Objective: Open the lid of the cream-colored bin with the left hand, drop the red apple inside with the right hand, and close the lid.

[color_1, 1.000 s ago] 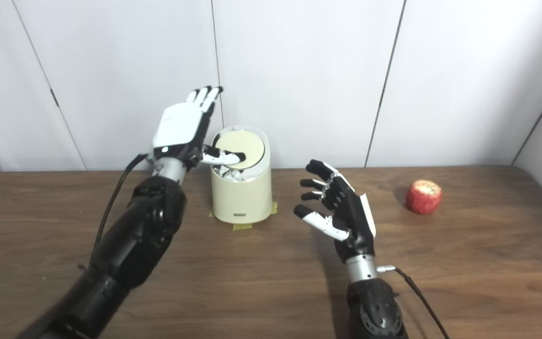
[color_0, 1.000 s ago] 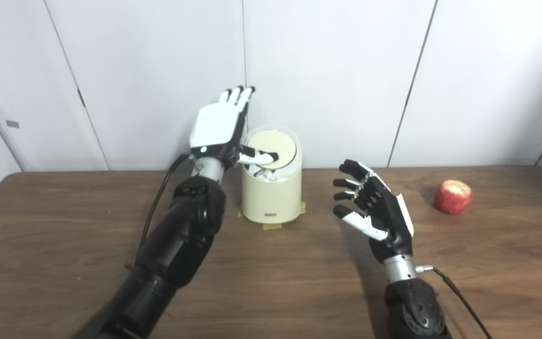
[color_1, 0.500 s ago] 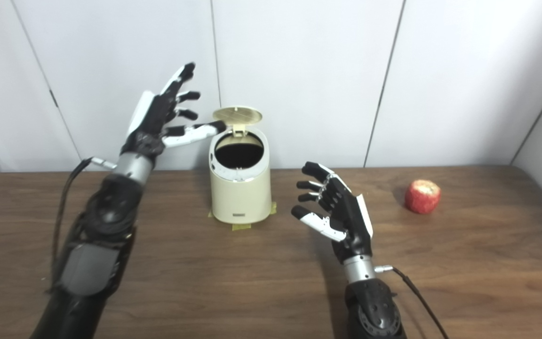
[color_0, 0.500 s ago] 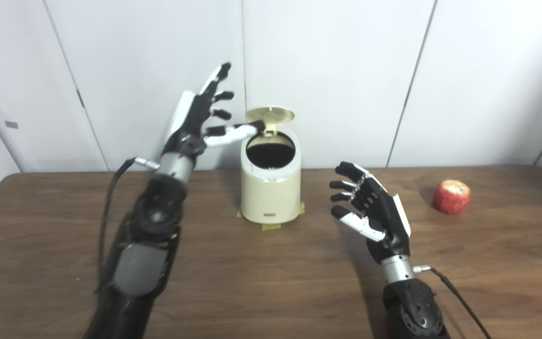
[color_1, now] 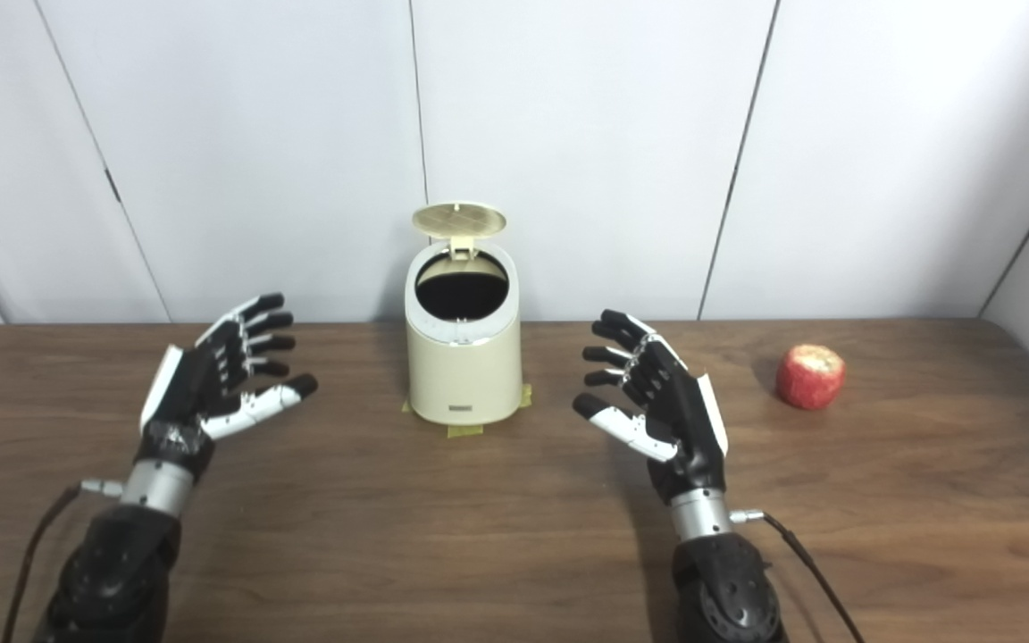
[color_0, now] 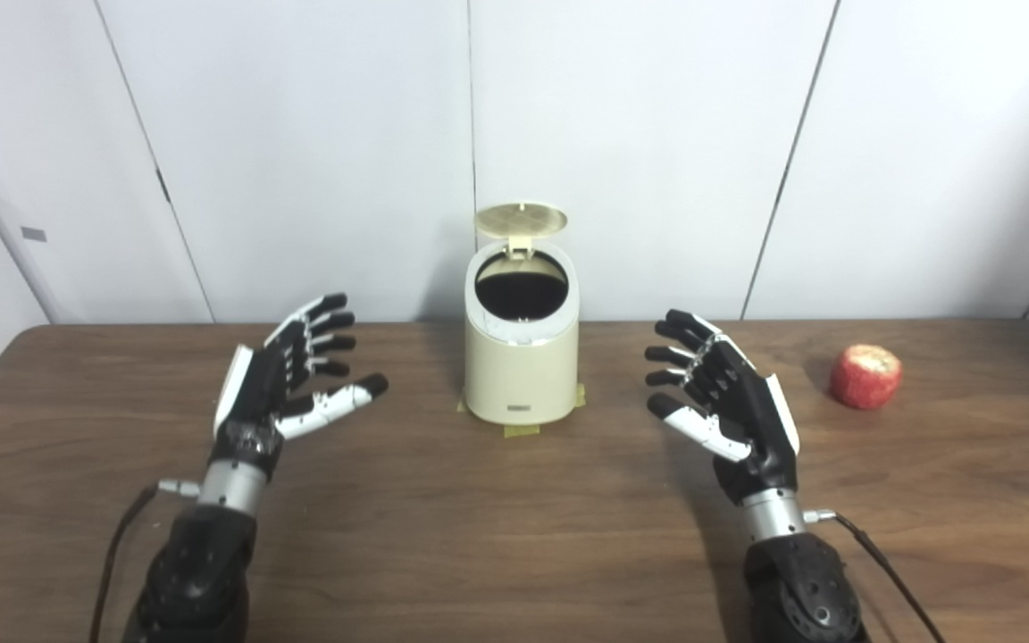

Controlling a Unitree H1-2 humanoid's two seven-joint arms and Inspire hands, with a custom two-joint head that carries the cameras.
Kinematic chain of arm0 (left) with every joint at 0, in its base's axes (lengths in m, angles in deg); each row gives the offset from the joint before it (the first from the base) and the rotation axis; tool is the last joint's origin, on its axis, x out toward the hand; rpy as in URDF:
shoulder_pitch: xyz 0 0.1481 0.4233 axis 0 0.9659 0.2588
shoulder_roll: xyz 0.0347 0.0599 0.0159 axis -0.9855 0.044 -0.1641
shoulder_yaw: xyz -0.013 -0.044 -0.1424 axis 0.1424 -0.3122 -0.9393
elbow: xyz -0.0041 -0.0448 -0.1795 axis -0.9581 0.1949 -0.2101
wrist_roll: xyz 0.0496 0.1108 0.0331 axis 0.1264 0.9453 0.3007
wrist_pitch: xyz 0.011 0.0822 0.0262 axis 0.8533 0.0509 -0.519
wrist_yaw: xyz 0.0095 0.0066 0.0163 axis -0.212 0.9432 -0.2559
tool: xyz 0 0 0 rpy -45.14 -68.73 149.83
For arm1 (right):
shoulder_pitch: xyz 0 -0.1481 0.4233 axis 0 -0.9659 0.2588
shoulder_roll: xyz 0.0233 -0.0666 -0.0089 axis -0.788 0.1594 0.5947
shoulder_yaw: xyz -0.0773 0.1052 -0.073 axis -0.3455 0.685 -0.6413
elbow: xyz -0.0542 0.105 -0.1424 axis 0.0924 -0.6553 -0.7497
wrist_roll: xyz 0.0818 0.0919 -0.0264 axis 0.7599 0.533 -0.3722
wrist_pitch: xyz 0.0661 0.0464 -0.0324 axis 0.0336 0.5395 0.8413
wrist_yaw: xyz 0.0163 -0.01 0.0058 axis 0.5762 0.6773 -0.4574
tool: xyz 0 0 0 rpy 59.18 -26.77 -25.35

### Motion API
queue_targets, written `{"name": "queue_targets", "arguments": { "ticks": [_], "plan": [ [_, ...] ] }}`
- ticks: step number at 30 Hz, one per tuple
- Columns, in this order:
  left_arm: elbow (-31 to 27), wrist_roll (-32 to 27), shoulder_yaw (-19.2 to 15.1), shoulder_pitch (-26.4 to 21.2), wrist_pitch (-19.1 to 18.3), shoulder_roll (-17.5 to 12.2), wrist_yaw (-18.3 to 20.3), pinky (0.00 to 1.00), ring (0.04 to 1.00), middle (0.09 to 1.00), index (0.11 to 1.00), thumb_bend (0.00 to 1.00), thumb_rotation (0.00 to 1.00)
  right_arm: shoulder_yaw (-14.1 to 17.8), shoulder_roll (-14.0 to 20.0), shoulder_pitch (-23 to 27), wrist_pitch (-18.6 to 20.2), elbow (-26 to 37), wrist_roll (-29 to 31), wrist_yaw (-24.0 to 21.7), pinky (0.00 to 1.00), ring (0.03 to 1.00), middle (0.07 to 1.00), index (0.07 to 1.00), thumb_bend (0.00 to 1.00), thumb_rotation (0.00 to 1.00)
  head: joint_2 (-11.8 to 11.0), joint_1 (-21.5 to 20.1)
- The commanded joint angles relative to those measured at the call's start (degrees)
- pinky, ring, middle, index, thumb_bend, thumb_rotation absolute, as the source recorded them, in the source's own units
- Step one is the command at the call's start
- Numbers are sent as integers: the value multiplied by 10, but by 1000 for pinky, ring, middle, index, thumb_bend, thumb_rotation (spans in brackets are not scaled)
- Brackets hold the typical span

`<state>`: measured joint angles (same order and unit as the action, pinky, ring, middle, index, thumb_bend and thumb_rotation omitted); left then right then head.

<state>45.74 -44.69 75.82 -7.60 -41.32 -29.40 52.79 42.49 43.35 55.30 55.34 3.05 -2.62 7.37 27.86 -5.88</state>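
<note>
The cream-colored bin [color_0: 521, 366] stands at the back middle of the wooden table, its round lid [color_0: 520, 220] raised upright on the rear hinge and its dark inside showing. A red apple [color_0: 865, 378] lies on the table far to the right. My left hand [color_0: 287, 384] hovers open to the left of the bin, fingers spread, holding nothing. My right hand [color_0: 729, 406] hovers open to the right of the bin, between bin and apple, also empty.
Yellow tape strips [color_0: 520, 430] mark the bin's base on the table [color_0: 479, 536]. White wall panels [color_0: 639, 134] rise right behind the table's back edge. Cables [color_0: 881, 572] trail from both wrists.
The lid, pressed by my left hand a second ago, has sprung up and stays up. My left hand has dropped from the bin's top down to the table's left. The view shifted slightly.
</note>
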Motion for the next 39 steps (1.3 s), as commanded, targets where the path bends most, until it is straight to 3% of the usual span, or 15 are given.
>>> {"name": "queue_targets", "arguments": {
  "ticks": [1, 5, 9, 12, 15, 20, 25, 28, 32, 35, 39],
  "plan": [
    [1, -16, -7, -11, 49, -7, -1, 677, 783, 831, 877, 832, 260, 11, 17, 22, -20, 2, 7, -3, 565, 688, 787, 777, 838, 327, 0, -3],
    [25, -23, -8, 1, 76, -7, 1, 684, 798, 838, 886, 821, 277, 13, 54, 32, 0, 18, -29, -1, 613, 701, 804, 800, 837, 300, -5, -40],
    [55, -32, -2, 8, 106, -10, 14, 700, 807, 851, 893, 831, 295, 7, 110, 48, 67, 76, -77, -7, 624, 722, 834, 845, 828, 220, -19, -82],
    [75, -29, -1, 6, 127, -15, 20, 688, 812, 857, 895, 831, 296, 11, 135, 62, 129, 135, -135, 18, 626, 712, 824, 852, 786, 168, -31, -105],
    [81, -31, -1, 6, 126, -22, 26, 717, 820, 862, 901, 807, 299, 25, 163, 89, 160, 150, -172, 39, 574, 683, 801, 831, 802, 165, -41, -125],
    [92, -34, -5, 2, 131, -33, 32, 718, 819, 861, 909, 793, 286, 53, 217, 131, 182, 114, -208, 63, 593, 713, 785, 818, 806, 191, -45, -141],
    [92, -42, -7, 1, 123, -36, 34, 723, 827, 867, 924, 803, 277, 56, 273, 153, 216, 86, -247, 66, 661, 752, 798, 836, 807, 234, -48, -146],
    [91, -45, -7, 0, 120, -37, 33, 724, 838, 869, 931, 807, 266, 52, 301, 156, 221, 77, -250, 57, 689, 762, 801, 835, 789, 206, -48, -144],
    [90, -50, -7, -1, 118, -36, 34, 729, 840, 872, 946, 817, 259, 48, 338, 156, 267, 74, -247, 22, 696, 796, 828, 842, 817, 244, -48, -144],
    [86, -48, -6, 0, 116, -35, 33, 729, 830, 871, 946, 816, 263, 50, 352, 147, 261, 57, -232, 7, 732, 815, 830, 868, 803, 209, -47, -147],
    [80, -44, -5, 1, 112, -36, 34, 717, 824, 869, 946, 797, 248, 51, 362, 138, 290, 43, -208, -24, 798, 848, 857, 906, 783, 212, -46, -149]
  ]
}}
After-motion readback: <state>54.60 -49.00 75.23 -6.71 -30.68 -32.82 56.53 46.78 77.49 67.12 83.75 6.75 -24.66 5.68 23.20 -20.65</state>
